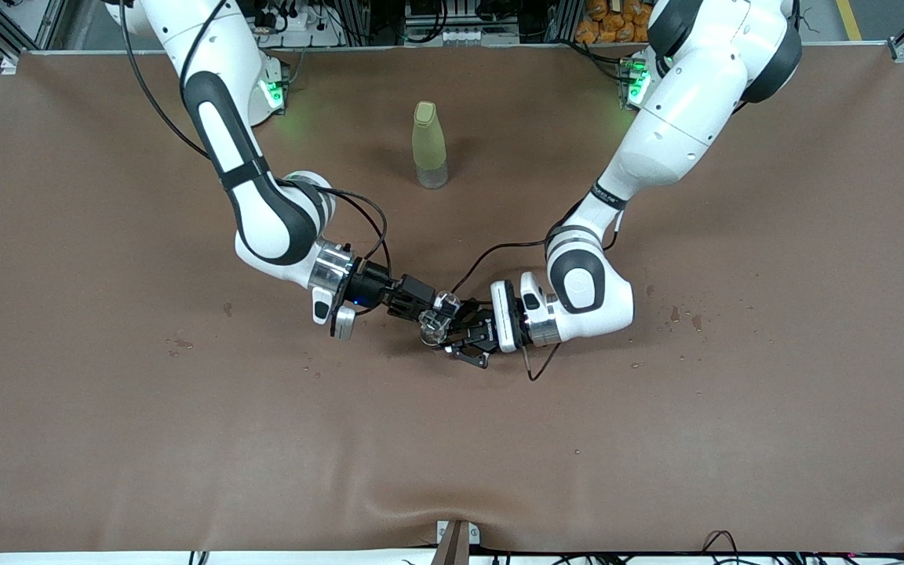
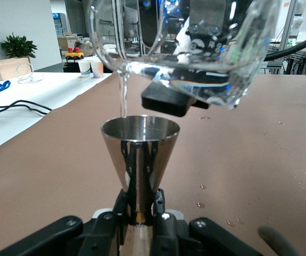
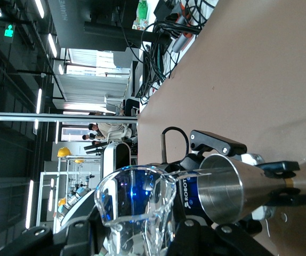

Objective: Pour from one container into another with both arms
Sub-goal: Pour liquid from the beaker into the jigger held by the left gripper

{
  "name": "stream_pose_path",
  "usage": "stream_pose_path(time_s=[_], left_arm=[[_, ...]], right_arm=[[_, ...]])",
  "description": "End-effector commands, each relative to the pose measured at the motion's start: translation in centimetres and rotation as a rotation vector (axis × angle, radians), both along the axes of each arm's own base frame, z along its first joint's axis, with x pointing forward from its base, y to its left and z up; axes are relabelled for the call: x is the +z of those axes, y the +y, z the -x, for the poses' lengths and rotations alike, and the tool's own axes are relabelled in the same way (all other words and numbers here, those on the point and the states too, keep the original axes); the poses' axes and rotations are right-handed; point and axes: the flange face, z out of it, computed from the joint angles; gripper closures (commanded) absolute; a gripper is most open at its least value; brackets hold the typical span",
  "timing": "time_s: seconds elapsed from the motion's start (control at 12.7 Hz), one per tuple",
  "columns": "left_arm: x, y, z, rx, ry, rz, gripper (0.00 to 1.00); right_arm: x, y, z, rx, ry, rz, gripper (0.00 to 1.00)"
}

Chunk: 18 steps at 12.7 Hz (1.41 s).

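Note:
Over the middle of the table, my right gripper (image 1: 419,303) is shut on a clear glass beaker (image 1: 442,307), tipped over at an angle. In the right wrist view the beaker (image 3: 137,205) sits between the right gripper's (image 3: 138,237) fingers. Just under its lip is a steel cone-shaped cup (image 1: 430,336), with my left gripper (image 1: 461,339) shut on it. In the left wrist view the left gripper (image 2: 140,207) clamps the steel cup (image 2: 140,144) by its narrow waist. The beaker (image 2: 195,48) hangs above it, and a thin stream of water (image 2: 123,96) runs from its spout into the cup.
A yellow-green capped bottle (image 1: 429,145) stands upright on the brown table cover (image 1: 656,439), farther from the front camera than both grippers. Water drops lie on the cover toward the left arm's end (image 1: 683,316) and toward the right arm's end (image 1: 181,343).

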Motion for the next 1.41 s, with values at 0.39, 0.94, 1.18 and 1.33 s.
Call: stream_pose_path(time_s=[0.39, 0.94, 1.18, 1.33], left_arm=[[0.25, -0.53, -0.41, 0.027, -0.005, 0.009, 1.00], [0.25, -0.53, -0.41, 0.027, -0.004, 0.009, 1.00], [0.25, -0.53, -0.41, 0.027, -0.004, 0.009, 1.00], [0.25, -0.53, -0.41, 0.027, -0.004, 0.009, 1.00]], right_arm=[[0.49, -0.01, -0.44, -0.070, 0.215, -0.099, 1.00], [0.45, -0.27, -0.64, -0.101, 0.329, -0.149, 1.00], [0.74, 0.03, -0.65, -0.096, 0.409, -0.235, 1.00], [0.72, 0.43, -0.38, -0.093, 0.418, -0.235, 1.00]])
